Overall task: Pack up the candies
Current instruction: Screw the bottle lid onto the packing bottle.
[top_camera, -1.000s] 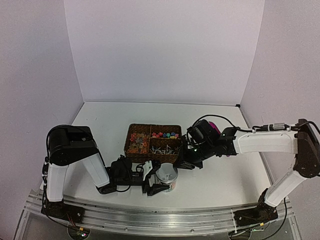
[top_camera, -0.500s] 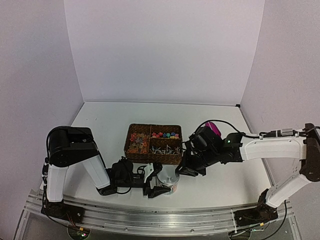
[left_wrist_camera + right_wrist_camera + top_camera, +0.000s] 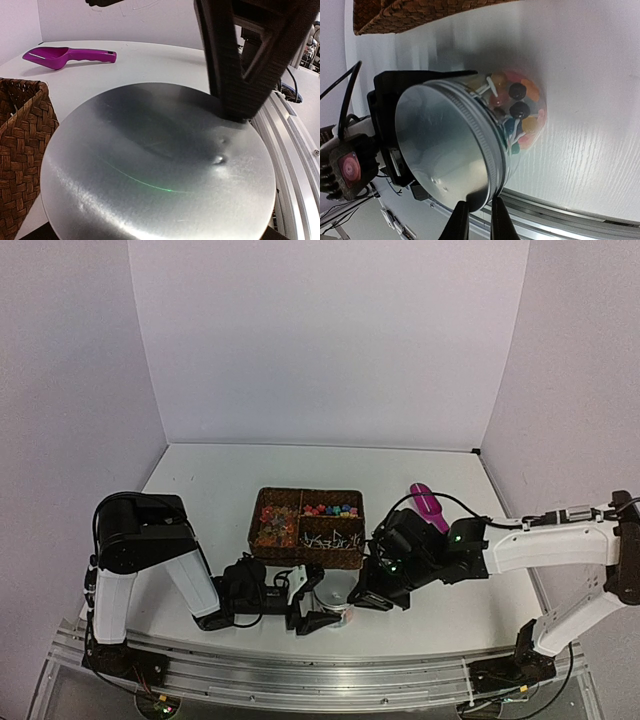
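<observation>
On the counter [image 3: 230, 490], a wicker basket [image 3: 305, 525] sits just beyond both grippers. The left gripper [image 3: 323, 603] clasps the jar [image 3: 520, 107], which has candies [image 3: 527, 125] inside. The right gripper [image 3: 476, 210], nearly closed, is at the rim of its lid [image 3: 440, 145].

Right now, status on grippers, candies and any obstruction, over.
Left gripper clamped on jar. Right gripper nearly closed at lid rim, grip unclear. Candies in lidded jar, more in basket. Nothing blocking.
</observation>
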{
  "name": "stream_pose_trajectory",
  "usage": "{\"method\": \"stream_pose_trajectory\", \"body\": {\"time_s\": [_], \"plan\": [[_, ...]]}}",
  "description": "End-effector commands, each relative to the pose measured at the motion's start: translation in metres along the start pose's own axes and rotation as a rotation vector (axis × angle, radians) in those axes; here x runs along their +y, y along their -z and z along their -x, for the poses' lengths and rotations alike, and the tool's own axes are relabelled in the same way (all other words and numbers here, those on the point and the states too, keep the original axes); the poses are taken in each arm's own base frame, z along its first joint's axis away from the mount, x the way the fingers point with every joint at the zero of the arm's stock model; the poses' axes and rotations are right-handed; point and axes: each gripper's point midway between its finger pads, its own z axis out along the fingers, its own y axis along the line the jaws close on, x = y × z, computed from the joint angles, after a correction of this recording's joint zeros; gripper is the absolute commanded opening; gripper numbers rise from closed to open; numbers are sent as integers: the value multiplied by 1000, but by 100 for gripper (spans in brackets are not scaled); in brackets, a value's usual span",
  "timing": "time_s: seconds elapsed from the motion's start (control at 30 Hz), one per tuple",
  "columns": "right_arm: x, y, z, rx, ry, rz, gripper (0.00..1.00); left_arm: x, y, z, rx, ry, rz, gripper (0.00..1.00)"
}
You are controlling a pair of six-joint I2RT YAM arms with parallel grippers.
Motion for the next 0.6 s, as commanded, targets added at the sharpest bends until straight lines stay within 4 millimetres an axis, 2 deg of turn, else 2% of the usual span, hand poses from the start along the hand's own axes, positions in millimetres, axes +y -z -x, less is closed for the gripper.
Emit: {"method": "stream_pose_trajectory", "body": {"time_s": [0.0,0.1,0.2,0.27,0.33,0.43,0.5,0.57], "plan": [[-20,-10,-42,131,-66,-71,12,24,0,0,19,26,108,76],[-16,-13,-42,135,-62,-68,12,23,1,1,13,22,105,76],[-10,-12,-46,156,-58,-53,18,23,1,2,11,18,102,76],[-5,-1,-48,162,-53,-28,23,22,2,2,11,17,97,76],[-10,12,-45,137,-60,-26,27,19,3,3,8,10,81,76],[-14,35,-24,54,-68,-1,35,15,4,2,9,9,64,76],[-9,48,5,-24,-44,20,43,14,5,3,9,11,56,75],[-7,53,33,-80,-9,12,47,11,6,2,11,11,45,75]]}}
